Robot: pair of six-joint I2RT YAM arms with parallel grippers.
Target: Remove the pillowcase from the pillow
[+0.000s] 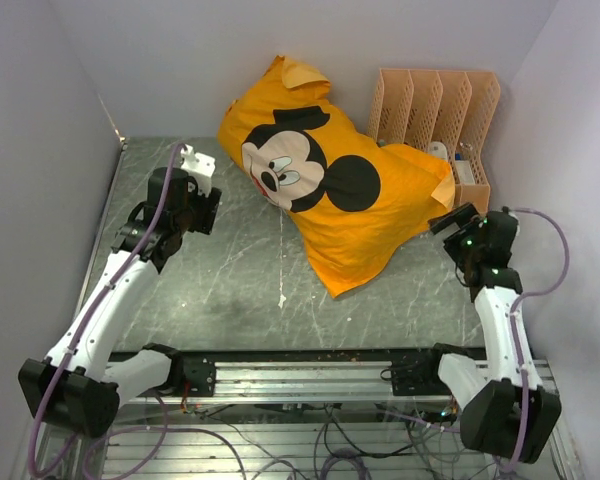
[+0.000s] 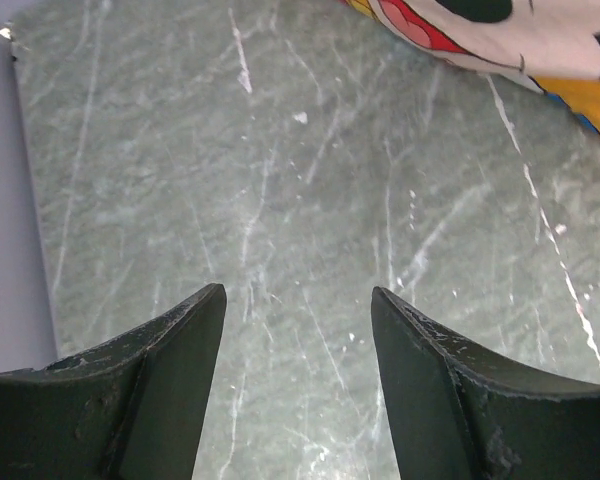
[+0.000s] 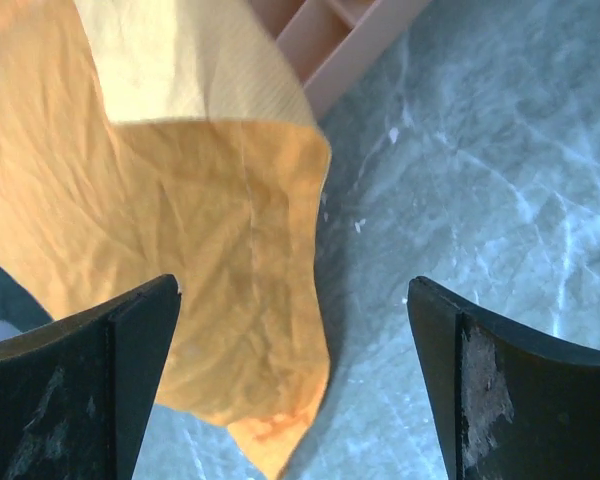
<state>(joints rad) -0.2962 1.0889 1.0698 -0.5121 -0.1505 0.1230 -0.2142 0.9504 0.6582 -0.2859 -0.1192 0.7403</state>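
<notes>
so left gripper (image 2: 298, 300) and right gripper (image 3: 292, 290) stand open, empty, near mickey mouse pillowcase (image 1: 385, 215).

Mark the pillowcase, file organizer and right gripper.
pillowcase (image 1: 390, 215): top external view, orange fabric right of the black ear.
file organizer (image 1: 435, 100): top external view, middle dividers.
right gripper (image 3: 292, 290): right wrist view, midway between fingertips.

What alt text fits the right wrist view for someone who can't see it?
The right pincer hangs open over the wrinkled orange pillowcase, gripping nothing. A paler flap of it shows at top, beside a corner of the peach file organizer; green marbled table fills the right.
</notes>
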